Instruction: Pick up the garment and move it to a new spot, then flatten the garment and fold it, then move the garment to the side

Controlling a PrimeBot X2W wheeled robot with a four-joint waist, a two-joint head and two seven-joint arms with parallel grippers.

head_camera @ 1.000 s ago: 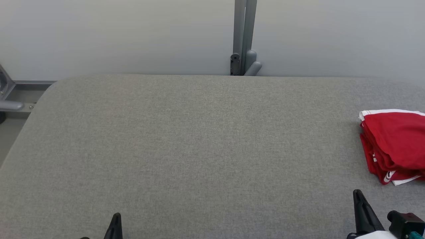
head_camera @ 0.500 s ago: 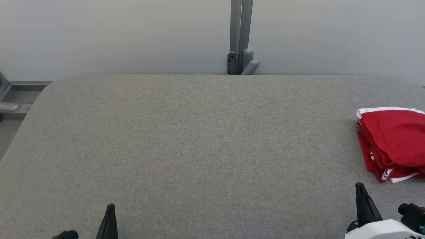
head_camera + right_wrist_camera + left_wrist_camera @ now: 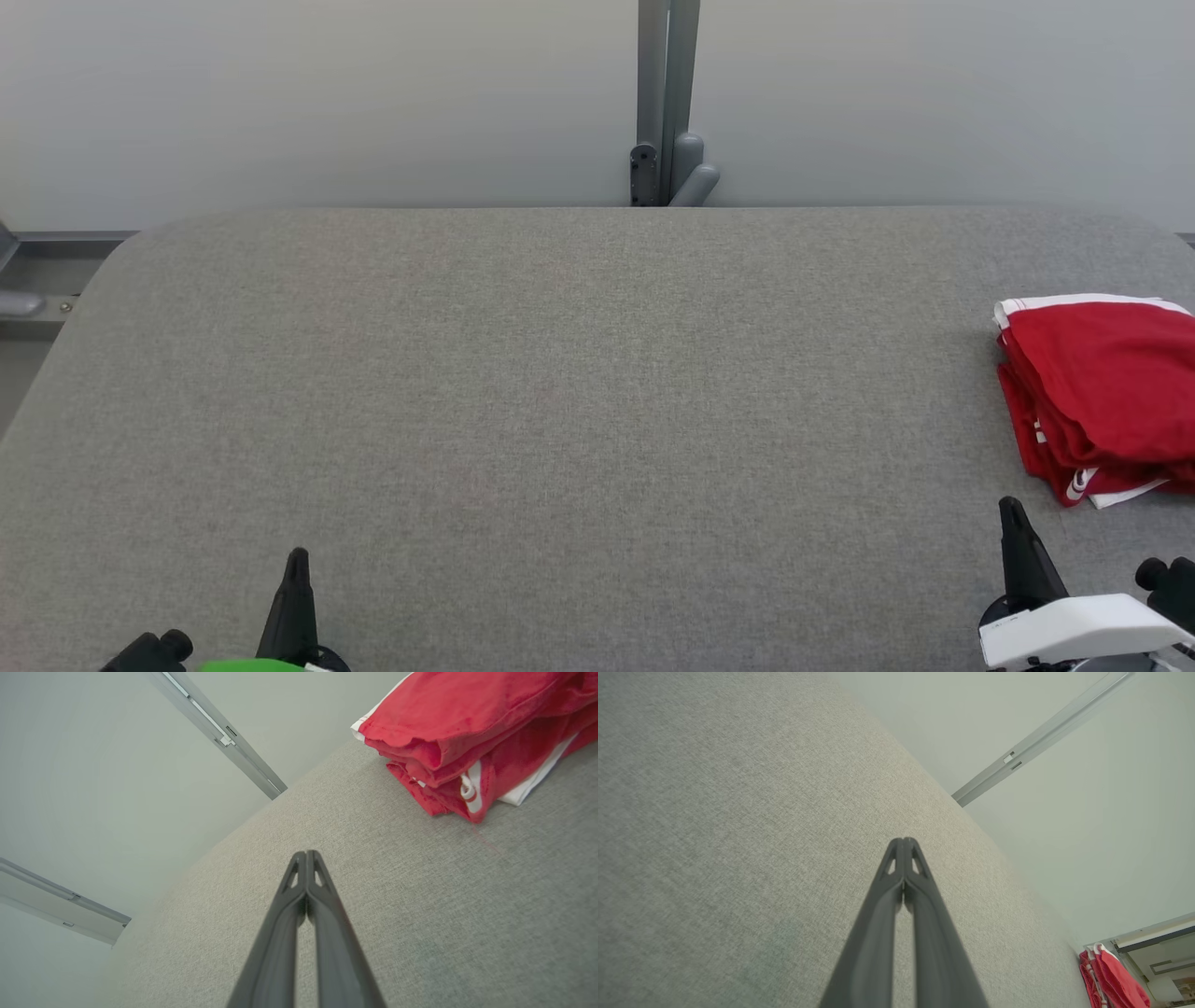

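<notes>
A red garment with white trim (image 3: pixel 1102 397) lies folded in a stack at the right edge of the grey padded table (image 3: pixel 560 392); the right wrist view has the garment (image 3: pixel 472 732) at its upper right, the left wrist view has the garment (image 3: pixel 1113 982) in its lower right corner. My left gripper (image 3: pixel 297 558) sits low at the near left, shut with nothing in it, its tips (image 3: pixel 903 841) pressed together. My right gripper (image 3: pixel 1010 509) is at the near right, just in front of the garment and apart from it, also shut on nothing (image 3: pixel 306 854).
A grey metal post (image 3: pixel 665 103) stands behind the table's far edge against a pale wall. A metal frame (image 3: pixel 37 271) shows past the table's left corner. The table's rounded corners lie at far left and far right.
The head camera has shifted, so the table and garment sit slightly further left and higher. Both grippers reach a little further up into the picture; the garment lies as before.
</notes>
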